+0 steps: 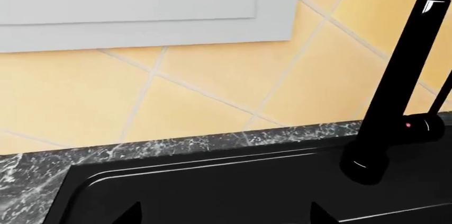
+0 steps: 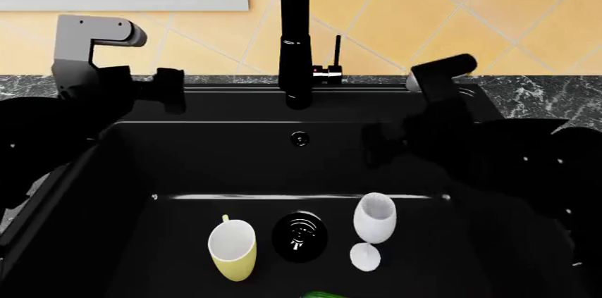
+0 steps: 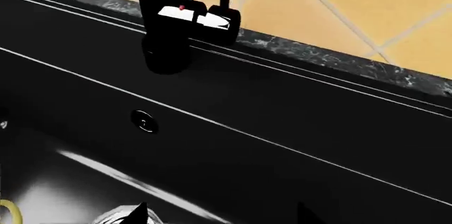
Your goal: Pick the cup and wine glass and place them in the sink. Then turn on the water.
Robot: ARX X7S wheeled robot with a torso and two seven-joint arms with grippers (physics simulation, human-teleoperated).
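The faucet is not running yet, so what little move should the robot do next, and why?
Probably ease the right gripper toward the faucet lever. The cup and wine glass already lie in the sink, and that gripper is nearer the lever.

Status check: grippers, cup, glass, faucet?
Both grippers empty, over the sink. Cup and wine glass in basin. Faucet lever untouched, path clear.

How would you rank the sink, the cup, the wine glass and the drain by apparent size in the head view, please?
1. sink, by far the largest
2. wine glass and cup: too alike to rank
3. drain, slightly smaller
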